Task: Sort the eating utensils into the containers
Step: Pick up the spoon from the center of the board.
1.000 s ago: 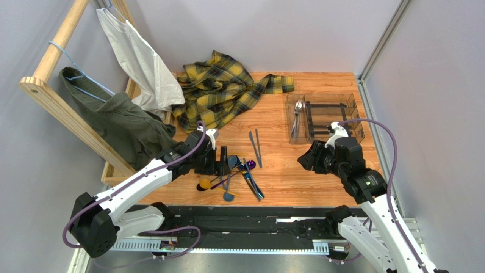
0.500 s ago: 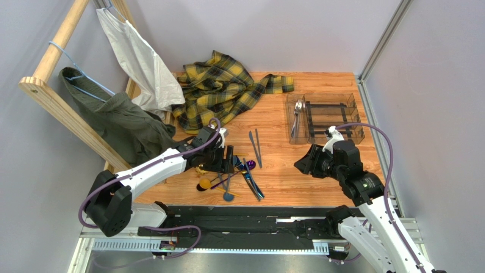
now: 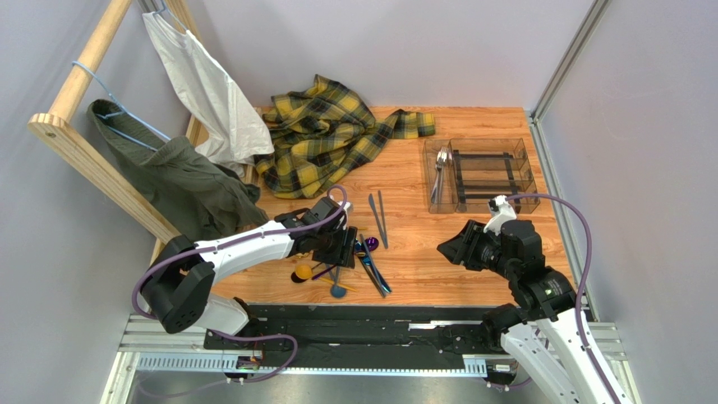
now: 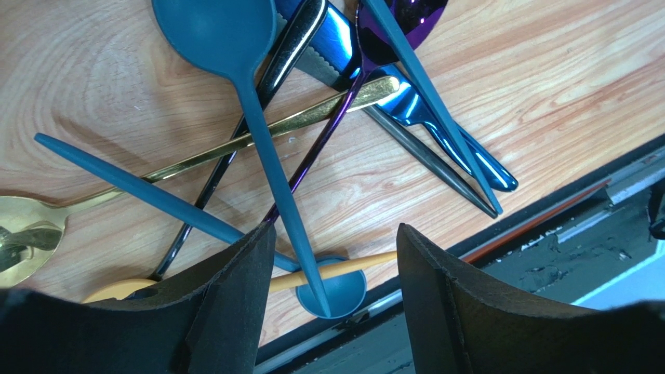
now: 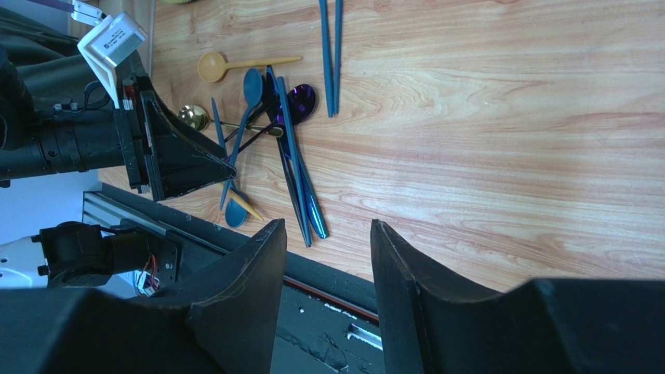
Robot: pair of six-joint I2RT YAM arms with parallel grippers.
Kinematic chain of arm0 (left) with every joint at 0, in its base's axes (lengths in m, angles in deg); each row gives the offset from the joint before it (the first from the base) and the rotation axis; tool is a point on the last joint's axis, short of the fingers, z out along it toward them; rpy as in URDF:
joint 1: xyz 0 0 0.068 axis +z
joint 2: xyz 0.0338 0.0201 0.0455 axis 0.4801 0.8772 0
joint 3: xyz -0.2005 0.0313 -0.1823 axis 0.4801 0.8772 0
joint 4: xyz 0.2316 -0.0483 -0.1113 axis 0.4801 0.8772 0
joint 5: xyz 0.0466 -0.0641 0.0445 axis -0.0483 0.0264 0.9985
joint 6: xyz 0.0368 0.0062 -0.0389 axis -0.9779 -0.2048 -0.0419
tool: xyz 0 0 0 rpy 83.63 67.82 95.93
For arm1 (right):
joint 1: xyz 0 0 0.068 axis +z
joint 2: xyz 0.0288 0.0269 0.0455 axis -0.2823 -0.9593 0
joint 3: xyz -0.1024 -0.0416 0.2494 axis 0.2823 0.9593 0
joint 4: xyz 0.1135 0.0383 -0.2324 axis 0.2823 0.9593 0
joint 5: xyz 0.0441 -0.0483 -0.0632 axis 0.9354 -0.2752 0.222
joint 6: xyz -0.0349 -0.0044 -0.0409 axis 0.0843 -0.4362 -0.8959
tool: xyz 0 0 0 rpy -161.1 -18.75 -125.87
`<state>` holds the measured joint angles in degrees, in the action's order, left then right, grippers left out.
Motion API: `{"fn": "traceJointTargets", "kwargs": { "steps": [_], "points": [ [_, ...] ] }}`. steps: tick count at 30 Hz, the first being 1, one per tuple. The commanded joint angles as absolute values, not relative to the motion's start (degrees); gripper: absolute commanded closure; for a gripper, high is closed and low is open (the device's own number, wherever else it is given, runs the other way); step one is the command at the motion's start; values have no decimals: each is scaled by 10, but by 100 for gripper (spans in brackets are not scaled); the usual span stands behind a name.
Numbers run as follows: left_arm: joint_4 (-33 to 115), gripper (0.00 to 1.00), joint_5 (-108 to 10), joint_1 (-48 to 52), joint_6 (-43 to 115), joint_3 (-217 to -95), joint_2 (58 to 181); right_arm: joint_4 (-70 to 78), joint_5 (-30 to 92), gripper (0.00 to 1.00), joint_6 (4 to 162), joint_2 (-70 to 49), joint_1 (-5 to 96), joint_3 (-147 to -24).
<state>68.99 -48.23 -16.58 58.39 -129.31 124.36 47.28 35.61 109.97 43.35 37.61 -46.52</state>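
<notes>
The eating utensils lie in a crossed heap (image 3: 350,259) at the near middle of the table: teal spoons (image 4: 257,132), a gold spoon (image 4: 312,118), a purple spoon (image 4: 394,23), a glossy blue knife (image 4: 445,128) and a yellow spoon (image 5: 215,66). Two dark grey sticks (image 3: 378,219) lie side by side just beyond the heap. The clear tray (image 3: 528,172) sits at the far right corner, with silver pieces (image 3: 439,181) in its leftmost compartment and dark strips showing under the others. The left gripper (image 4: 334,234) hovers low over the heap, fingers spread wide and gripping nothing – one teal handle runs between them. The right gripper (image 5: 328,226) is likewise parted and empty, above bare wood between heap and tray. The table (image 3: 421,261) is orange wood grain, ending at a black rail (image 3: 379,324). Plain grey walls enclose it. A yellow plaid shirt (image 3: 324,135) is crumpled at the back, beside a wooden rack (image 3: 80,139) hung with white and green garments. A white tag (image 5: 113,39) on the left wrist carries print too small to read.
</notes>
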Motion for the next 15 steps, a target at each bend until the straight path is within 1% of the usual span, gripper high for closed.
{"fn": "traceJointTargets", "kwargs": {
  "steps": [1,4,6,9,13,15],
  "points": [
    [693,33,-444,-174,595,-1299,1244,463,364,53,1114,450,378,-461],
    [696,33,-438,-175,594,-1297,1246,470,360,53,1111,450,378,-464],
    [698,37,-433,-179,592,-1298,1251,470,356,53,1110,452,378,-462],
    [704,39,-419,-185,593,-1299,1256,464,357,53,1117,455,378,-454],
    [712,43,-406,-193,593,-1304,1264,459,361,53,1122,457,378,-444],
    [723,44,-388,-196,596,-1308,1271,460,359,53,1122,457,378,-443]
  ]
}}
